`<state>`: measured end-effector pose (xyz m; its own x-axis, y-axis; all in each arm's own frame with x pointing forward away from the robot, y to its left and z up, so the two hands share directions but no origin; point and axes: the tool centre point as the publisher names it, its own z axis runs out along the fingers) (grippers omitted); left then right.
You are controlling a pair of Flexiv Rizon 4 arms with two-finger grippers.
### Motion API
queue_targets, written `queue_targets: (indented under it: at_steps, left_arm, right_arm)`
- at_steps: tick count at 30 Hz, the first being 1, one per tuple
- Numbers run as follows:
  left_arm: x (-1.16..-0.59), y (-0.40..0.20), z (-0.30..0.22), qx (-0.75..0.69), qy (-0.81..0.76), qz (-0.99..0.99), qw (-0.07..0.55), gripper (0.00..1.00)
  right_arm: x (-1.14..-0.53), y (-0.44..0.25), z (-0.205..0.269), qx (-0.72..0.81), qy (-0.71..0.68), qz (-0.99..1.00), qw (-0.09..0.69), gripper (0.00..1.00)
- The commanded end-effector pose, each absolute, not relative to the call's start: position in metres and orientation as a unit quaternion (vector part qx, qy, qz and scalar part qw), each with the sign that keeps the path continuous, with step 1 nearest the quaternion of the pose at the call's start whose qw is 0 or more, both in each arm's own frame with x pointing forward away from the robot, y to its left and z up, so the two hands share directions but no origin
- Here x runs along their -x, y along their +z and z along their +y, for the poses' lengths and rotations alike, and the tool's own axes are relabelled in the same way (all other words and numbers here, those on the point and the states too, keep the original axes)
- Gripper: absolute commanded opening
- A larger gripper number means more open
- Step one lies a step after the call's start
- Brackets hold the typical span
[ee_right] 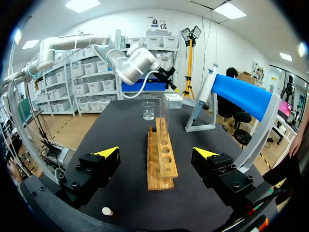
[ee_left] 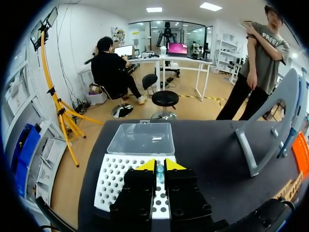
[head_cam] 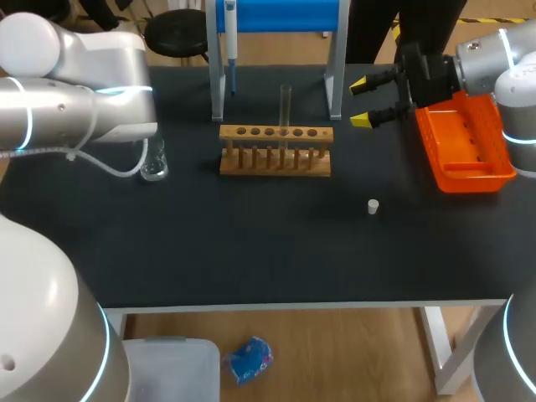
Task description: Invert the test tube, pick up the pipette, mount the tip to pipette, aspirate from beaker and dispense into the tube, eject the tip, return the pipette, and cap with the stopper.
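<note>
A clear test tube [head_cam: 286, 105] stands upright in the wooden rack [head_cam: 276, 151]. The blue pipette [head_cam: 231, 33] hangs on the stand [head_cam: 335, 75] behind the rack. Left of the rack is a glass beaker [head_cam: 155, 163]. A white stopper [head_cam: 373, 206] lies in front of the rack's right end. My right gripper [head_cam: 368, 100] hovers open at the rack's right, empty, and faces along the rack [ee_right: 161, 154] and tube [ee_right: 164, 113]. My left gripper [ee_left: 160, 166] hangs over the white tip box [ee_left: 113, 179], shut on a small bluish pipette tip [ee_left: 160, 170]. In the head view my left arm [head_cam: 84, 109] hides it.
An orange tray [head_cam: 465, 142] lies at the table's right, under my right arm. The tip box's clear lid [ee_left: 142, 137] lies open beyond the box. A cable hangs from my left arm beside the beaker. Dark tabletop stretches in front of the rack.
</note>
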<state>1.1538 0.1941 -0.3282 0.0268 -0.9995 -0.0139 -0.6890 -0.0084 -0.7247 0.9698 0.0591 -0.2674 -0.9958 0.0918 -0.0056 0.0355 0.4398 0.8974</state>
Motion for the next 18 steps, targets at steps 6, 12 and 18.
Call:
queue_targets:
  at_steps: [6, 12, 18]
  left_arm:
    - [-1.152, -0.314, 0.198, 0.653, -0.268, 0.646, 0.291, 0.00]
    - [-1.152, -0.303, 0.198, 0.650, -0.269, 0.645, 0.299, 0.00]
    - [-1.148, -0.287, 0.195, 0.635, -0.274, 0.653, 0.308, 0.00]
  right_arm:
    - [-0.970, -0.268, 0.059, -0.037, 0.528, 0.848, 0.026, 1.00]
    - [-0.970, -0.268, 0.059, -0.037, 0.528, 0.848, 0.026, 1.00]
    - [-0.970, -0.268, 0.059, -0.037, 0.528, 0.848, 0.026, 1.00]
